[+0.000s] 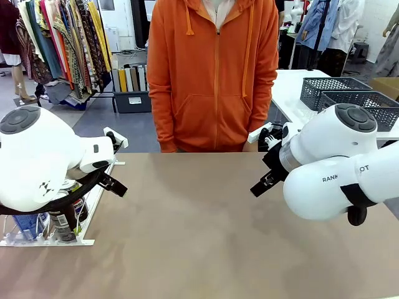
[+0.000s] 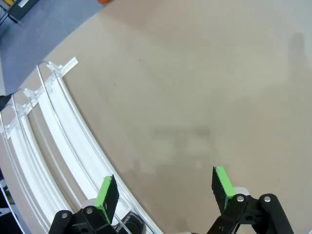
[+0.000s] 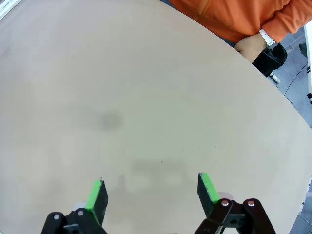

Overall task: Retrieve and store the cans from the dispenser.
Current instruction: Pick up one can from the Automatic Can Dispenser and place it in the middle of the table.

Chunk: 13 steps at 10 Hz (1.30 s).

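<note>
The dispenser [image 1: 87, 215] lies at the table's left edge, largely covered by my left arm. A black can [image 1: 62, 225] and a blue can [image 1: 28, 224] stand at its front lip. In the left wrist view the dispenser's white and clear rails [image 2: 53, 131] curve along the left, with a dark can at the bottom. My left gripper [image 2: 165, 187] hangs open over the table beside the rails, holding nothing. It appears as a black finger [image 1: 114, 185] in the front view. My right gripper [image 3: 152, 191] is open above bare tabletop on the right side [image 1: 263, 184].
A person in an orange hoodie [image 1: 213, 75] stands at the far edge, one hand [image 3: 251, 46] near the table's rim. Dark mesh baskets [image 1: 349, 93] sit on another table at the back right. The brown tabletop [image 1: 193, 224] stretches between the arms.
</note>
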Available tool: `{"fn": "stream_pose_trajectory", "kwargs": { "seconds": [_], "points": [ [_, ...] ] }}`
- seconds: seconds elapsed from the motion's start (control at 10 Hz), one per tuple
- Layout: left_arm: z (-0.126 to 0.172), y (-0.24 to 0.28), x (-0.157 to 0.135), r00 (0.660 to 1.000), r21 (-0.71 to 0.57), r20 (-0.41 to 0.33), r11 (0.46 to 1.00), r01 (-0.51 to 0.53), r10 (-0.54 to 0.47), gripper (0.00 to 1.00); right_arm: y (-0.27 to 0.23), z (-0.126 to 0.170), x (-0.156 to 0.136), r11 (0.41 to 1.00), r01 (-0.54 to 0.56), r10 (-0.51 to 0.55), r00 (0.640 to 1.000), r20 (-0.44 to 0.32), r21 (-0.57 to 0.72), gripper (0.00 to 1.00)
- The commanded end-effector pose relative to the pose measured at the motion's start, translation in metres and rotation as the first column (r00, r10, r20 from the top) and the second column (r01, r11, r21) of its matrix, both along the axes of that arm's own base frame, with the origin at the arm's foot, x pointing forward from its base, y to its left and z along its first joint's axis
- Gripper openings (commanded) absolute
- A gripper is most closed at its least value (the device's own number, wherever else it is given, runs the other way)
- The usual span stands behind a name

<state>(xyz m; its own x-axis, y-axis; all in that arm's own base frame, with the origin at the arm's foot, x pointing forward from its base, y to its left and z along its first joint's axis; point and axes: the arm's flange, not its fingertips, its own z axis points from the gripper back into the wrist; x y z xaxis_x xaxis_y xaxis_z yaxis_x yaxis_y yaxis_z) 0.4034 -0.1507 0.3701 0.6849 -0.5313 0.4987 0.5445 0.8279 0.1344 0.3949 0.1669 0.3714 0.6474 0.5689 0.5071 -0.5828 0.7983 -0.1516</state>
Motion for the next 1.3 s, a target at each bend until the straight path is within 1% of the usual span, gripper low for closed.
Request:
{"fn": "stream_pose_trajectory", "kwargs": {
  "seconds": [0.0, 0.5, 0.6, 0.7, 0.8, 0.9, 1.0, 1.1, 1.2],
  "points": [
    [0.0, 0.0, 0.0, 1.0, 0.0, 0.001, 1.0, 0.001, -0.001, 1.0, 0.0, 0.0, 0.0, 1.0, 0.0, 0.0, 1.0, 0.0, 0.0, 1.0],
    [0.0, 0.0, 0.0, 1.0, 0.0, 0.0, 1.0, 0.0, 0.0, 1.0, 0.0, 0.0, 0.0, 1.0, 0.0, 0.0, 1.0, 0.0, 0.0, 1.0],
    [0.008, -0.004, -0.004, 0.994, -0.101, -0.107, 0.995, 0.019, -0.03, 1.0, -0.005, 0.001, 0.001, 0.999, 0.036, -0.028, 0.979, -0.202, 0.034, 1.0],
    [0.022, -0.013, -0.005, 0.958, -0.209, -0.279, 0.969, -0.127, 0.066, 1.0, -0.009, 0.009, 0.001, 0.977, 0.046, 0.02, 0.95, -0.31, 0.206, 1.0],
    [0.037, -0.017, -0.01, 0.883, -0.231, -0.454, 0.942, -0.245, 0.118, 1.0, -0.011, 0.021, 0.003, 0.94, 0.189, -0.038, 0.886, -0.462, 0.285, 1.0],
    [0.052, -0.011, -0.016, 0.838, -0.304, -0.546, 0.93, -0.207, 0.008, 1.0, -0.019, 0.035, 0.003, 0.881, 0.267, 0.006, 0.82, -0.573, 0.391, 1.0],
    [0.067, 0.005, -0.017, 0.804, -0.353, -0.595, 0.901, -0.25, -0.01, 1.0, -0.039, 0.052, -0.003, 0.815, 0.244, 0.166, 0.772, -0.614, 0.526, 1.0],
    [0.094, 0.04, -0.02, 0.778, -0.473, -0.621, 0.835, -0.282, -0.09, 1.0, -0.077, 0.075, -0.011, 0.676, 0.227, 0.339, 0.749, -0.569, 0.701, 1.0],
    [0.121, 0.086, -0.025, 0.777, -0.624, -0.601, 0.717, -0.31, -0.187, 1.0, -0.118, 0.094, -0.021, 0.553, 0.273, 0.363, 0.771, -0.522, 0.787, 1.0]
  ]
}}
